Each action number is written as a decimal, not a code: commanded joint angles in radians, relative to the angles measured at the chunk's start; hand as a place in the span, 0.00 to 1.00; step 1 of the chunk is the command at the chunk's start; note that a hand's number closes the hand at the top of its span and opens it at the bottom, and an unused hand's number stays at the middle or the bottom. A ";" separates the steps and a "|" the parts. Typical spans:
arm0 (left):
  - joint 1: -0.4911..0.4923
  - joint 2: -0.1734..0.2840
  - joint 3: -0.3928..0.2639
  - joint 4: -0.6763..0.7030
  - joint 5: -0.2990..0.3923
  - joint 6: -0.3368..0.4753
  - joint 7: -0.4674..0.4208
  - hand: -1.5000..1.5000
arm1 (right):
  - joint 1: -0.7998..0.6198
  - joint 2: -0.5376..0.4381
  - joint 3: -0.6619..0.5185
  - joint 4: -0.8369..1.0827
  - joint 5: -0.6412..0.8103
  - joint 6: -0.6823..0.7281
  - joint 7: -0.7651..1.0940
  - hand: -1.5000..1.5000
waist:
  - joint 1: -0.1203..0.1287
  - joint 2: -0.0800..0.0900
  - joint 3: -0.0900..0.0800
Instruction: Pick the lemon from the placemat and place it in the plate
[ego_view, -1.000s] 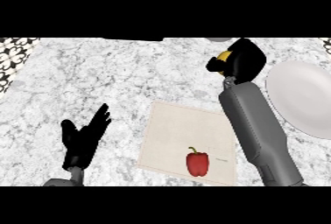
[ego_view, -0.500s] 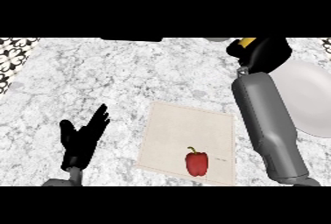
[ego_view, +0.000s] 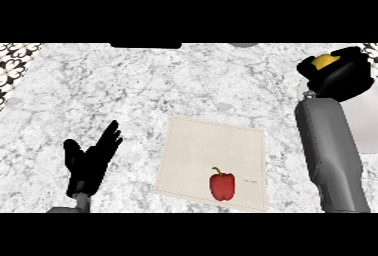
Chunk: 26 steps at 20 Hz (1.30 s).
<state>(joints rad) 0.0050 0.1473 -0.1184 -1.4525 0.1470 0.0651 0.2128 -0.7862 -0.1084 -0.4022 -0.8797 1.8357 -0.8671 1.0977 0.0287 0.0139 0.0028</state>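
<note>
My right hand is at the upper right with its fingers curled round the yellow lemon; only the lemon's top shows above the fingers. The hand hangs over the left rim of the white plate, which my right forearm partly hides. The beige placemat lies at the centre, with a red bell pepper on its near part. At the lower left my left hand rests open, fingers up.
The counter is grey-white marble. A black-and-white patterned strip runs along the far left edge. Dark objects show at the counter's far edge.
My right hand has carried the lemon further right, from beside the plate's left edge to over its rim. The left hand, placemat and pepper have stayed put.
</note>
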 joint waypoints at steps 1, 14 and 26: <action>-0.022 0.006 0.016 0.012 0.007 0.004 0.034 0.50 | 0.018 -0.040 -0.096 0.016 0.064 -0.156 0.160 1.00 | -0.006 0.000 -0.002; 0.003 -0.005 0.024 0.042 -0.010 -0.010 -0.026 0.50 | 0.067 -0.276 -0.220 0.345 -0.279 -0.422 -0.162 1.00 | -0.003 -0.002 0.000; 0.010 -0.010 0.027 0.042 -0.021 -0.001 -0.039 0.50 | 0.072 -0.291 -0.327 0.443 -0.819 -0.162 -0.611 0.00 | 0.000 0.002 0.005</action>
<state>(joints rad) 0.0080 0.1243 -0.1115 -1.4424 0.1248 0.0711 0.1966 -0.7323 -0.4045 -0.7007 -0.4288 1.1706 -1.0572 0.6720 0.0262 0.0117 0.0094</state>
